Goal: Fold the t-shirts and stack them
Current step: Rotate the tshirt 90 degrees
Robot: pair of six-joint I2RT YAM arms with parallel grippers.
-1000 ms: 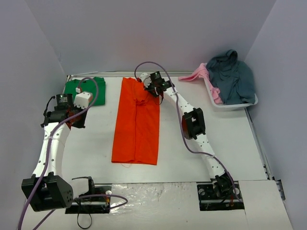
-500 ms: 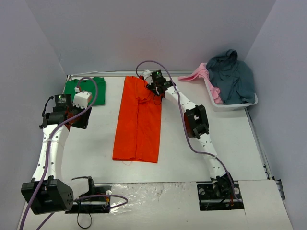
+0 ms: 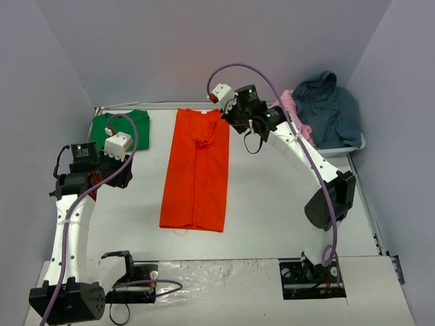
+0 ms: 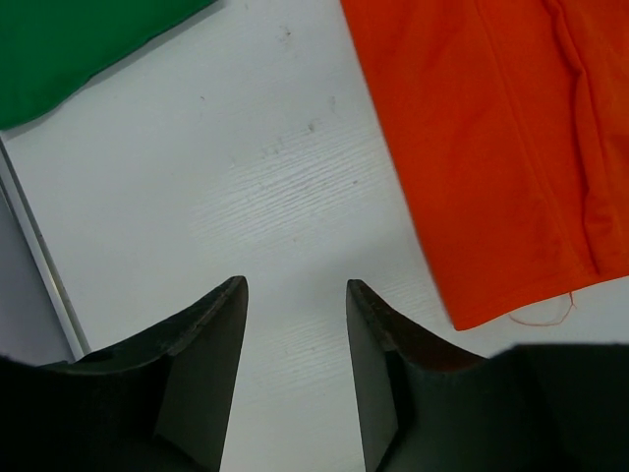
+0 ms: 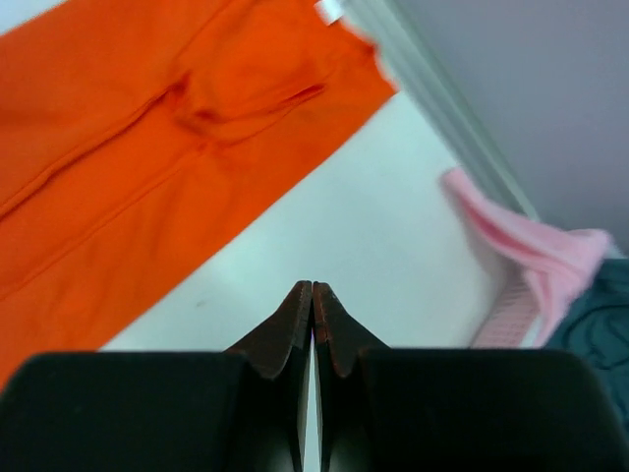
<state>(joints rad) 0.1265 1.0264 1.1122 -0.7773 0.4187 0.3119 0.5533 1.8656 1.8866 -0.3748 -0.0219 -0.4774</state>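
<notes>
orange shirt (image 3: 195, 170): bright orange all over, plain, no print
green shirt (image 3: 126, 125): solid green, plain
table (image 3: 272, 197): white with faint grey scuffs
bin (image 3: 326, 149): white
pink cloth (image 3: 285, 103): pale pink
teal cloth (image 3: 333, 109): dull grey-teal
left arm (image 3: 68, 224), right arm (image 3: 299, 146): white links, black joints
cables (image 3: 262, 71): purple
left fingers (image 4: 211, 344): black
right fingers (image 5: 290, 320): black, rust-brown at the tips
walls (image 3: 204, 47): pale grey-lilac

Plain grey-violet walls (image 3: 204, 47) enclose a white table (image 3: 272, 210) on three sides.
</notes>
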